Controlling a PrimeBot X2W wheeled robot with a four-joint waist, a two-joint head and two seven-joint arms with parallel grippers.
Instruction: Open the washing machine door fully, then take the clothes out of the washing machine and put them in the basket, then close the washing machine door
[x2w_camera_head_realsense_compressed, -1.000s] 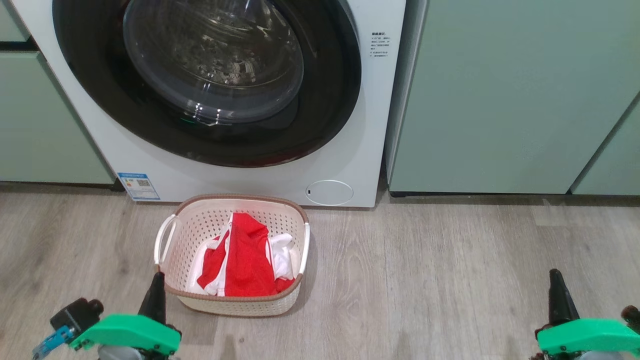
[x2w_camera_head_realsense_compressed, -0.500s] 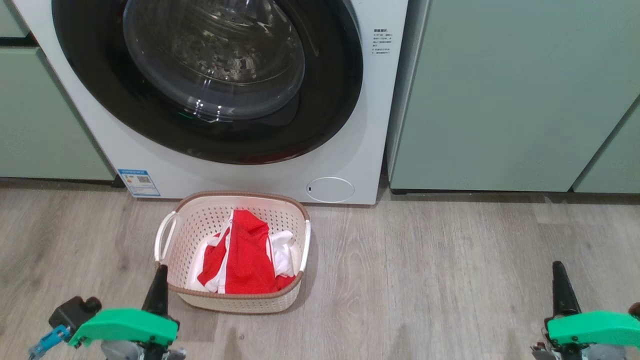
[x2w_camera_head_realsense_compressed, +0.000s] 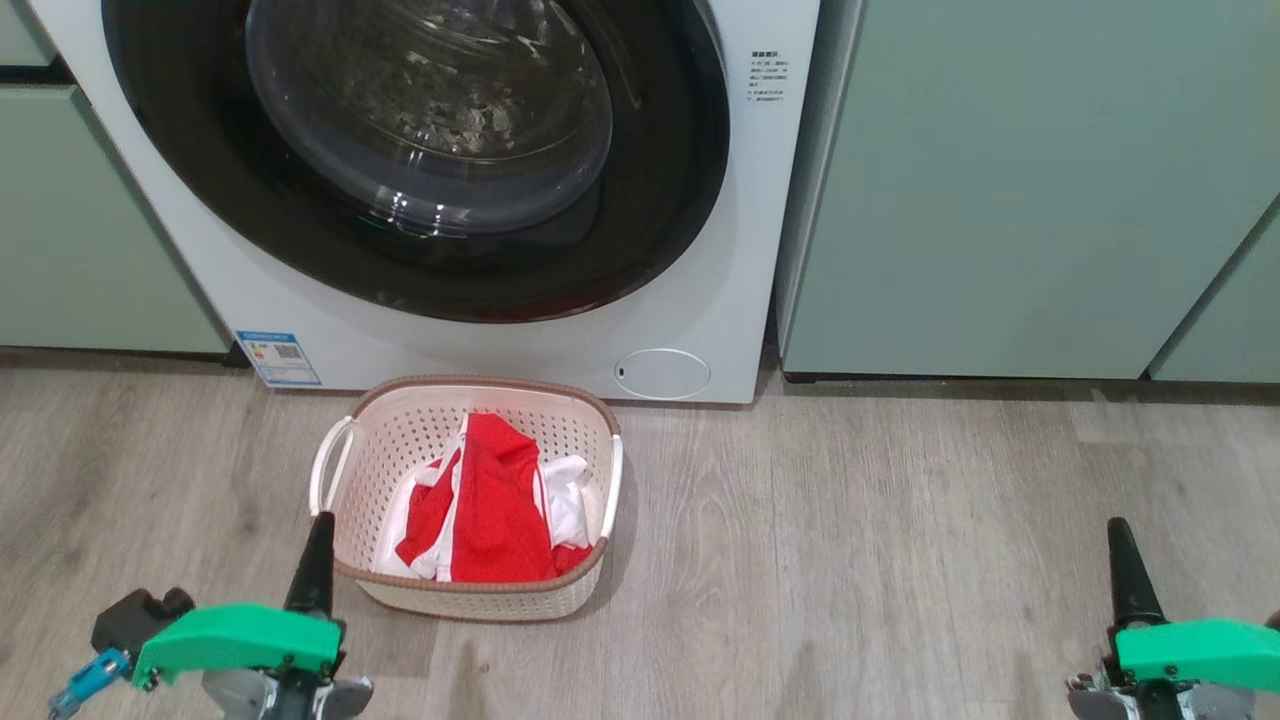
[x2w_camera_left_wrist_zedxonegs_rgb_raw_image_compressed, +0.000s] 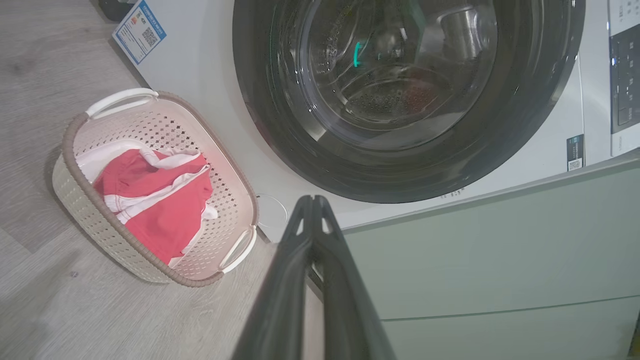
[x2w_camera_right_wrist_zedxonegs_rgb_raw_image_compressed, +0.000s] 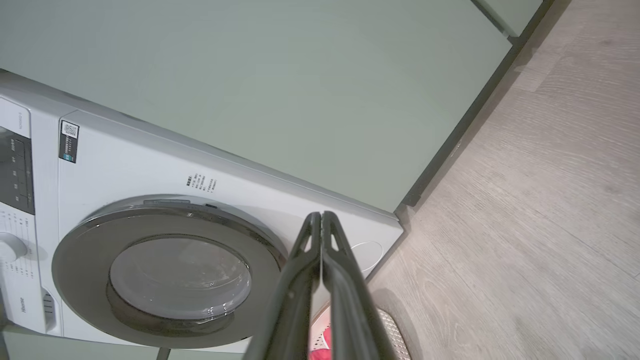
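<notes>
**Door seen closed, garment in the basket, both grippers empty**

The washing machine door (x2w_camera_head_realsense_compressed: 420, 140) is seen flat against the front of the washing machine (x2w_camera_head_realsense_compressed: 745, 250). In the right wrist view its black rim lies against the white panel with no gap visible, so it is judged as closed. Behind the glass only the bare metal drum is made out, and no fabric is recognised there.

The clothes (x2w_camera_head_realsense_compressed: 495, 510) are found in the basket (x2w_camera_head_realsense_compressed: 470, 600), which is placed on the floor (x2w_camera_head_realsense_compressed: 850, 550) just before the machine, under the door and between the blue label (x2w_camera_head_realsense_compressed: 278, 358) and the round filter cap (x2w_camera_head_realsense_compressed: 662, 373). The red and white garment is crumpled on the basket floor, below the brown rim. Nothing else is seen inside. The long axis of the basket, from handle to handle, seems to run parallel to the machine front.

The left gripper (x2w_camera_head_realsense_compressed: 320, 530) is held low, near the basket's near left corner, and its fingers are pressed together on nothing. The right gripper (x2w_camera_head_realsense_compressed: 1117, 535) is kept well apart on the right, before the pale green cabinets (x2w_camera_head_realsense_compressed: 1000, 200), and is also closed and empty.

From both grippers the door lies ahead and higher, and the left one is the nearer. All three steps are judged as done. If a last push on the door were wanted, the left arm would be better placed.
</notes>
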